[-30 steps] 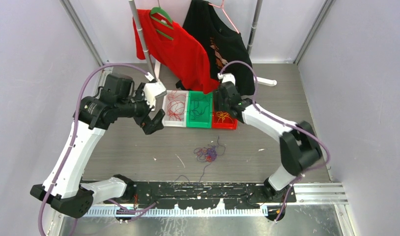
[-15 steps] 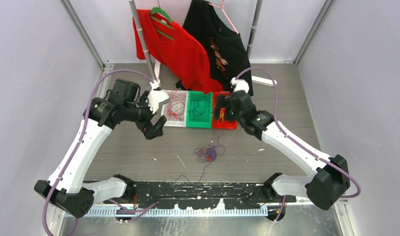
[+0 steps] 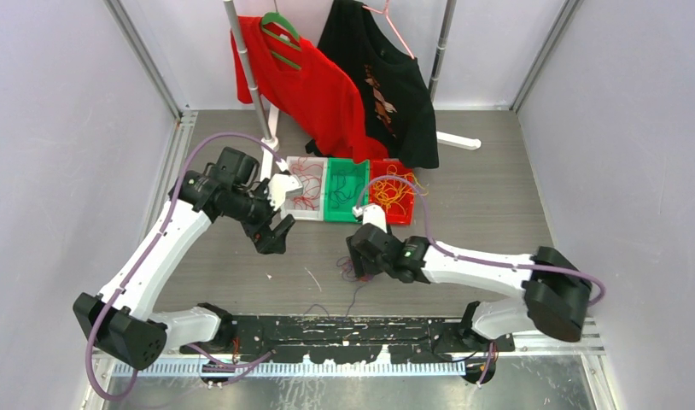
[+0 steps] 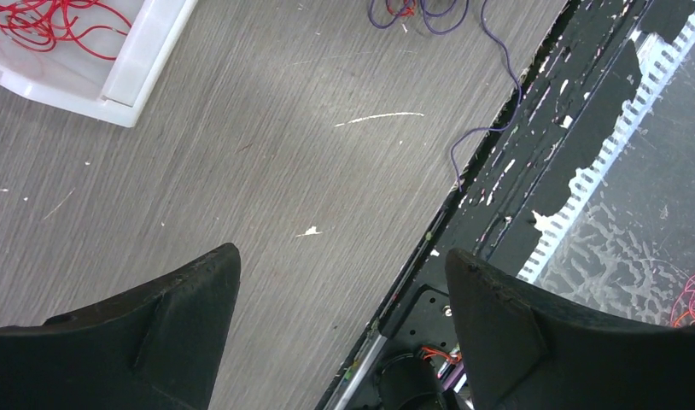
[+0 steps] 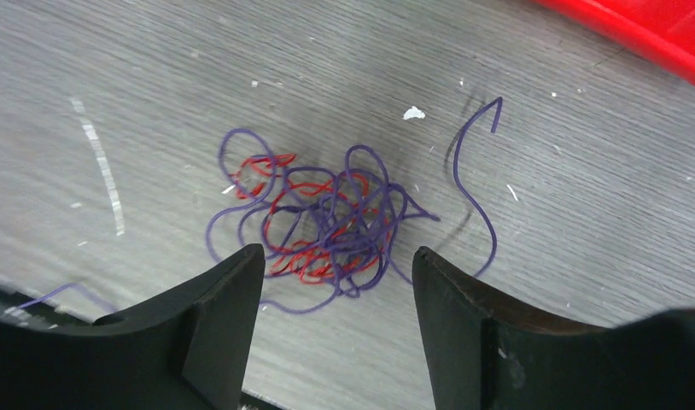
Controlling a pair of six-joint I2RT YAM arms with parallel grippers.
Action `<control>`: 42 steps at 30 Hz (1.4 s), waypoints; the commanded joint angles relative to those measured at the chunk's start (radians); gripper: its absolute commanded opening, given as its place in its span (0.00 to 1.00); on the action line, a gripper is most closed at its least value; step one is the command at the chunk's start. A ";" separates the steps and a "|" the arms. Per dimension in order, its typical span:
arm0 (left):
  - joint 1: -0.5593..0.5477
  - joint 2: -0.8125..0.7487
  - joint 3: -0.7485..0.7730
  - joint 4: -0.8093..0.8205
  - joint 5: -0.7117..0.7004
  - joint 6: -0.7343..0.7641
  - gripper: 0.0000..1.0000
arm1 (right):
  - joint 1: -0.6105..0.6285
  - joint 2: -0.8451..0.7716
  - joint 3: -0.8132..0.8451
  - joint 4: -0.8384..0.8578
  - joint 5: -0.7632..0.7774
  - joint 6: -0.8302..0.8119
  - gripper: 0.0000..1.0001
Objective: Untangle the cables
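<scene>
- Cables: purple and red strands knotted in one small clump on the tabletop, in front of the bins and between the arms.
- A loose purple strand trails off the clump's side. Another purple strand runs toward the black rail at the near edge.
- Right claw is open and empty, fingers straddling the clump from just above.
- Risk: closing here would likely pinch several loops of both colours at once. Lifting would then carry the whole clump and pull the knots tighter.
- Risk: the trailing strand could drag along, or snag on a finger.
- Risk: the near strand could slip into the rail gaps if swept that way.
- Left claw is open and empty, above bare tabletop beside the white bin, well apart from the clump.
- With nothing pinning the clump, a pull probably won't separate anything.
</scene>
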 commanded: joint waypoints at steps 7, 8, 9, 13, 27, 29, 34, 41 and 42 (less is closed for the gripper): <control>0.005 -0.016 0.037 0.019 0.010 0.016 0.88 | 0.006 0.249 0.105 0.079 0.099 0.021 0.27; 0.005 -0.015 0.039 0.018 0.014 0.016 0.88 | 0.006 0.237 0.111 0.090 0.097 0.025 0.22; 0.005 -0.015 0.040 0.016 0.017 0.015 0.88 | 0.006 0.215 0.115 0.103 0.090 0.031 0.19; 0.005 -0.012 0.052 0.017 0.045 0.006 0.83 | 0.006 0.126 0.134 0.183 0.027 0.061 0.11; 0.004 0.031 0.044 0.120 0.266 -0.134 0.65 | -0.034 0.015 0.116 0.493 -0.255 0.172 0.07; -0.001 0.033 0.023 0.153 0.262 -0.154 0.65 | -0.048 0.016 0.111 0.533 -0.293 0.205 0.07; -0.001 0.046 -0.003 0.185 0.231 -0.174 0.73 | -0.094 0.016 0.085 0.631 -0.382 0.289 0.06; -0.001 -0.016 -0.006 0.199 0.263 -0.139 0.78 | -0.166 0.028 0.034 0.767 -0.527 0.404 0.04; -0.001 -0.023 -0.002 0.197 0.266 -0.134 0.78 | -0.171 0.028 0.030 0.771 -0.540 0.411 0.04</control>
